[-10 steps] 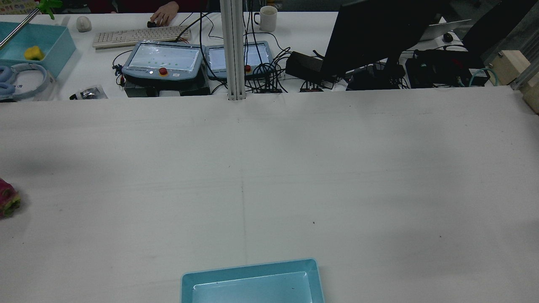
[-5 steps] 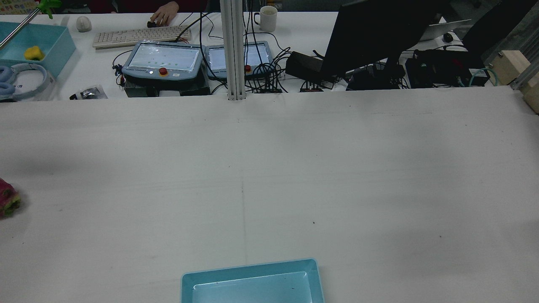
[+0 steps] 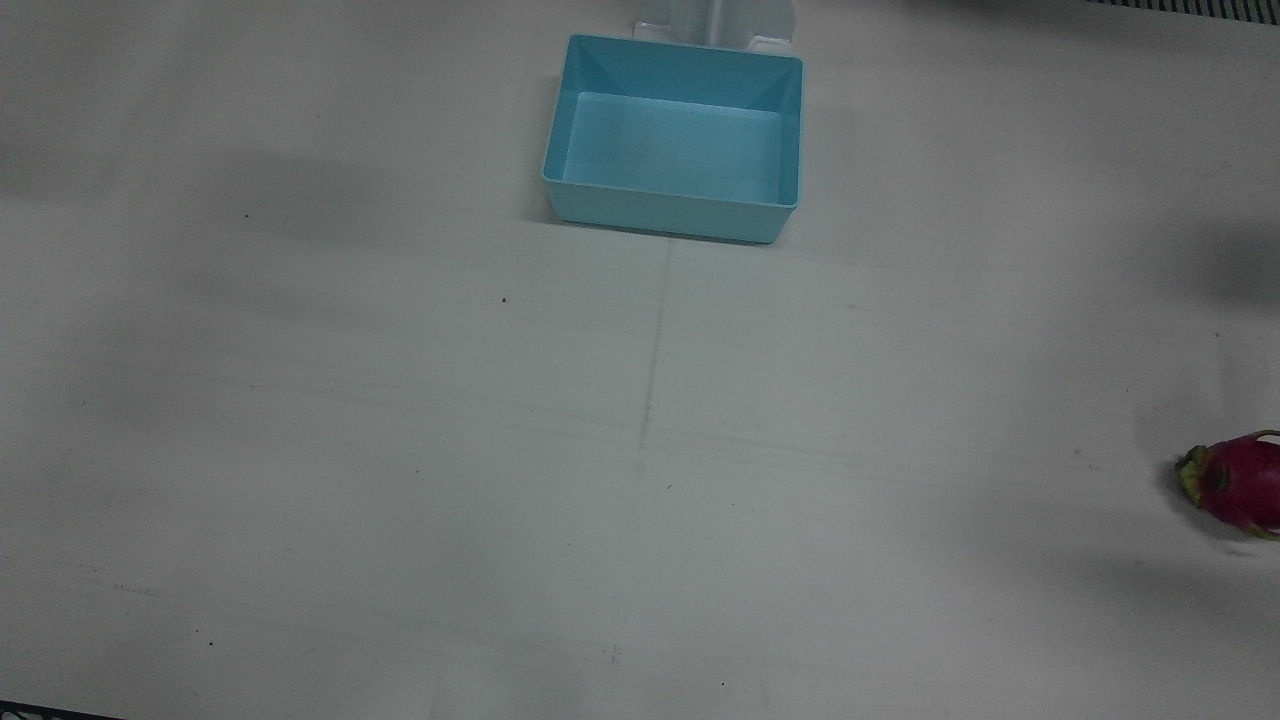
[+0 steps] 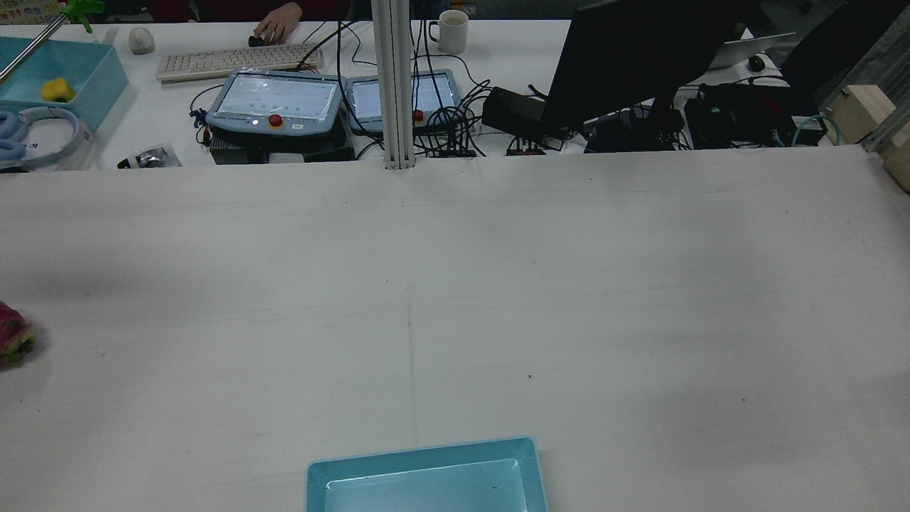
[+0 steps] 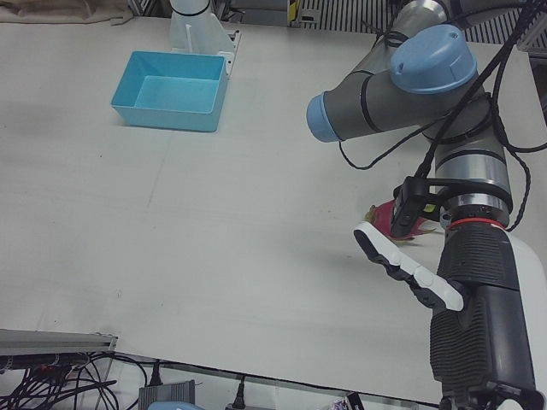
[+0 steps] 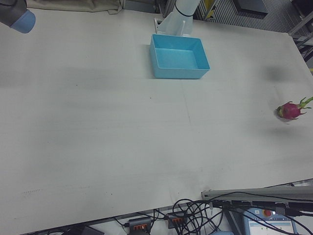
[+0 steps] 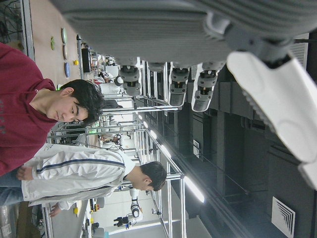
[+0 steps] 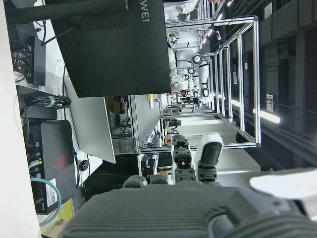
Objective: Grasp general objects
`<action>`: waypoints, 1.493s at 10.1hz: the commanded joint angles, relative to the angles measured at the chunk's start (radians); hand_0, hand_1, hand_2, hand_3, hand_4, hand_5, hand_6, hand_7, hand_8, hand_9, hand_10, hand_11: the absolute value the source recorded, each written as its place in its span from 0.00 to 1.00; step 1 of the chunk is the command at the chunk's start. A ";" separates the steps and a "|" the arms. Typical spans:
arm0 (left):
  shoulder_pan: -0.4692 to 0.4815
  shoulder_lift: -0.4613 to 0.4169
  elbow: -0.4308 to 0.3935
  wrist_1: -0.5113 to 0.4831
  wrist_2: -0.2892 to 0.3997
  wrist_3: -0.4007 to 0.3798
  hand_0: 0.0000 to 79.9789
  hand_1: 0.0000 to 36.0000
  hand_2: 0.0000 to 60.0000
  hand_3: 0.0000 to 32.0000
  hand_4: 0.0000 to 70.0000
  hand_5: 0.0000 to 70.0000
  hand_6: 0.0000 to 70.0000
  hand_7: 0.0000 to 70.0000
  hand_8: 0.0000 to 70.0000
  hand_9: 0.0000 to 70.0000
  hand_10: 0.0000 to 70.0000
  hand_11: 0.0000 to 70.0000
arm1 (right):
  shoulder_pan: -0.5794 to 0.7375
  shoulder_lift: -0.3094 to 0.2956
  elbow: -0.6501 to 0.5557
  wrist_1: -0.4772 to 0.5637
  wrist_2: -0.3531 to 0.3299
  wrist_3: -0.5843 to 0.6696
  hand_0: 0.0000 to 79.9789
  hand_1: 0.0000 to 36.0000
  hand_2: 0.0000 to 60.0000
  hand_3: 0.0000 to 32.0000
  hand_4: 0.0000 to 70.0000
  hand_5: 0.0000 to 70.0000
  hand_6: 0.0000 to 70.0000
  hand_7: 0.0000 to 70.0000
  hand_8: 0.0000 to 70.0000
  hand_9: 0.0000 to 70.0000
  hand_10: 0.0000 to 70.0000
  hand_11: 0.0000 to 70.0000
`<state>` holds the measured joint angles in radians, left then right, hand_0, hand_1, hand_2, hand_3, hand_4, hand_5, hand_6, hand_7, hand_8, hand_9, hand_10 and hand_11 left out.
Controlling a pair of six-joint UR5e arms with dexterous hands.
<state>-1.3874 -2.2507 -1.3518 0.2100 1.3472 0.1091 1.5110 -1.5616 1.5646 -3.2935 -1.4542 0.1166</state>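
Left-front view: the left hand [image 5: 410, 272], fingers spread and holding nothing, hangs above a dragon fruit [image 5: 408, 215] on the desk [image 5: 214, 222]; the right hand [image 8: 190, 163] likewise holds nothing.

From my seat the bin [image 3: 672, 215] sits at the table's [image 3: 400, 450] robot-side edge, centred, with the dragon fruit [image 3: 1238, 484] far toward my left arm's side.

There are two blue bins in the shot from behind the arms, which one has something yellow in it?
The far bin at the top left, on the operators' desk beside the headphones, holds a yellow object. The near bin at the bottom edge looks empty.
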 commanded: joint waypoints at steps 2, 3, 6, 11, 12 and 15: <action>-0.009 0.031 -0.130 0.074 0.003 -0.002 0.75 0.59 0.00 0.00 0.06 0.27 0.10 0.31 0.05 0.04 0.05 0.11 | 0.000 0.000 0.000 0.000 0.000 0.000 0.00 0.00 0.00 0.00 0.00 0.00 0.00 0.00 0.00 0.00 0.00 0.00; -0.004 0.037 -0.151 0.077 0.003 0.001 0.74 0.57 0.00 0.00 0.06 0.26 0.09 0.30 0.04 0.04 0.05 0.10 | 0.000 0.000 0.000 0.000 0.000 0.000 0.00 0.00 0.00 0.00 0.00 0.00 0.00 0.00 0.00 0.00 0.00 0.00; -0.022 0.045 -0.202 -0.068 0.009 0.097 0.73 0.56 0.00 0.00 0.03 0.24 0.07 0.29 0.03 0.04 0.05 0.10 | 0.000 0.000 0.000 0.000 0.000 0.000 0.00 0.00 0.00 0.00 0.00 0.00 0.00 0.00 0.00 0.00 0.00 0.00; -0.080 0.233 -0.354 -0.199 0.206 0.538 0.65 0.25 0.00 0.04 0.21 0.36 0.17 0.29 0.12 0.04 0.06 0.10 | 0.000 0.000 0.000 0.000 0.000 0.000 0.00 0.00 0.00 0.00 0.00 0.00 0.00 0.00 0.00 0.00 0.00 0.00; -0.091 0.264 -0.354 -0.199 0.226 0.582 0.63 0.21 0.00 0.01 0.21 0.34 0.18 0.29 0.13 0.04 0.06 0.10 | 0.000 0.000 0.000 0.000 0.000 0.000 0.00 0.00 0.00 0.00 0.00 0.00 0.00 0.00 0.00 0.00 0.00 0.00; -0.079 0.324 -0.352 -0.199 0.329 0.752 0.62 0.16 0.00 0.00 0.21 0.30 0.19 0.32 0.12 0.04 0.05 0.08 | 0.000 0.000 0.000 0.000 0.000 0.000 0.00 0.00 0.00 0.00 0.00 0.00 0.00 0.00 0.00 0.00 0.00 0.00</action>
<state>-1.4722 -1.9761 -1.7009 0.0111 1.5800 0.7175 1.5110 -1.5616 1.5647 -3.2935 -1.4542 0.1166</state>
